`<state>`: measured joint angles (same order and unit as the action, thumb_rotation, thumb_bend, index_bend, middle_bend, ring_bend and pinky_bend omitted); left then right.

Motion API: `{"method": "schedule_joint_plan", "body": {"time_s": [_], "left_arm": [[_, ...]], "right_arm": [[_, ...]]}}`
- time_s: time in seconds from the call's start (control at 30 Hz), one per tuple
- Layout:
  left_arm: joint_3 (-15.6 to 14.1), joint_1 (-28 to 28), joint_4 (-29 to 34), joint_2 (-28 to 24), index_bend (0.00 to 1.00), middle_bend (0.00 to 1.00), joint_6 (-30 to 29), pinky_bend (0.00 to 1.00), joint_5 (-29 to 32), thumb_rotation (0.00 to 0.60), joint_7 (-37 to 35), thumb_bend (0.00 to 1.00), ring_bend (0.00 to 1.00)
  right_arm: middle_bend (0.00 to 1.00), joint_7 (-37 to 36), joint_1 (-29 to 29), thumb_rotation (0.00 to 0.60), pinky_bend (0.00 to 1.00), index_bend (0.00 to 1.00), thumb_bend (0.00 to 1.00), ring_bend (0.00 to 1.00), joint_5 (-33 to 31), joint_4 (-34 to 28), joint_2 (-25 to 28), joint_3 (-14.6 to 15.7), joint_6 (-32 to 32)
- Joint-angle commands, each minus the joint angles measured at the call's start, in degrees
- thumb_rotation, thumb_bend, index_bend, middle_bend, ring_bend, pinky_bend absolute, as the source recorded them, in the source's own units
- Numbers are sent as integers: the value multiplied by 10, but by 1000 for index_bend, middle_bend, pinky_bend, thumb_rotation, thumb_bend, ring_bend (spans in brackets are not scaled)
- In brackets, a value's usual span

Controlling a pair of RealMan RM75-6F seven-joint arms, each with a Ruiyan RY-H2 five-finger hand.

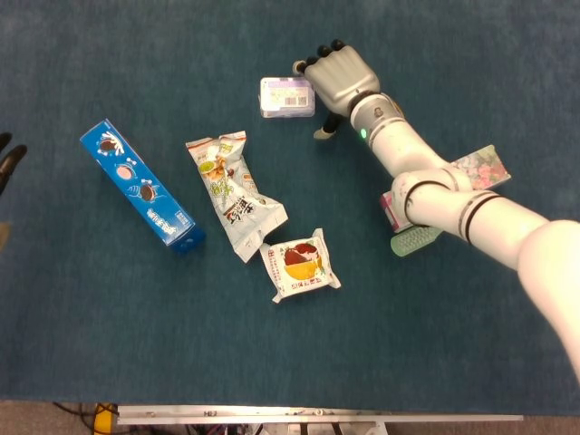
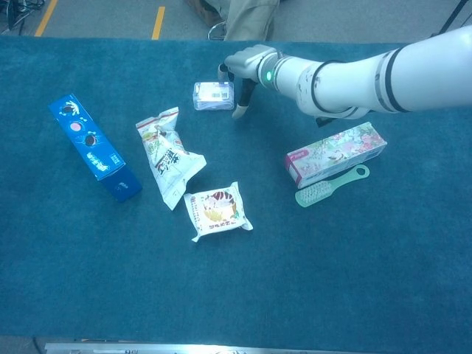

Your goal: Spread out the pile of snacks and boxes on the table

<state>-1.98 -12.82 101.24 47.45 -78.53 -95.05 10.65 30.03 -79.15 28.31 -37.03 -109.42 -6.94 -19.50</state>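
**Robot arm and hand, as seen from above and from the chest**

The right hand (image 1: 339,80) has a silver-grey metallic shell and black fingers with pale tips. Its wrist carries a small green light. The arm behind it is glossy white, in rounded segments divided by thin dark rings.

Blue table (image 1: 471,381) carries boxes, snack packets and a brush (image 2: 324,189).

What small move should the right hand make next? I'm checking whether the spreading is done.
Probably move in and close the fingers on the small white packet. The right hand sits right beside it with fingers down, and some of the other items still lie close together.
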Motion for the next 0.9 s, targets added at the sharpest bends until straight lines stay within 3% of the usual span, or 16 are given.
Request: {"method": "schedule_joint_plan", "body": {"time_s": [0.03, 0.23, 0.4, 0.5, 0.67, 0.9], "left_arm": [[0, 2, 1, -1, 1, 63, -1, 256, 1, 600, 1, 358, 94], [1, 4, 0, -1, 1, 63, -2, 255, 2, 600, 1, 358, 94], [1, 5, -3, 1, 1, 63, -2, 254, -1, 600, -2, 358, 94], [1, 7, -4, 1, 1, 63, -4, 254, -2, 600, -3, 358, 94], [0, 9, -4, -1, 1, 63, -6, 254, -4, 600, -4, 358, 94], [0, 11, -6, -1, 1, 63, -5, 251, -3, 600, -7, 358, 94]], "right_arm": [[223, -18, -7, 479, 114, 167, 0, 114, 7, 23, -13, -3, 20], [223, -44, -12, 501, 114, 167, 0, 114, 33, 34, -20, -5, 34], [223, -58, -11, 599, 132, 167, 0, 122, 52, 35, -25, -5, 22], [232, -59, -11, 600, 167, 167, 8, 142, 58, 41, -33, -5, 7], [259, -54, -10, 600, 237, 227, 110, 188, 63, 53, -46, -7, -9], [284, -50, -11, 600, 277, 276, 142, 220, 75, 69, -63, -19, -19]]}}
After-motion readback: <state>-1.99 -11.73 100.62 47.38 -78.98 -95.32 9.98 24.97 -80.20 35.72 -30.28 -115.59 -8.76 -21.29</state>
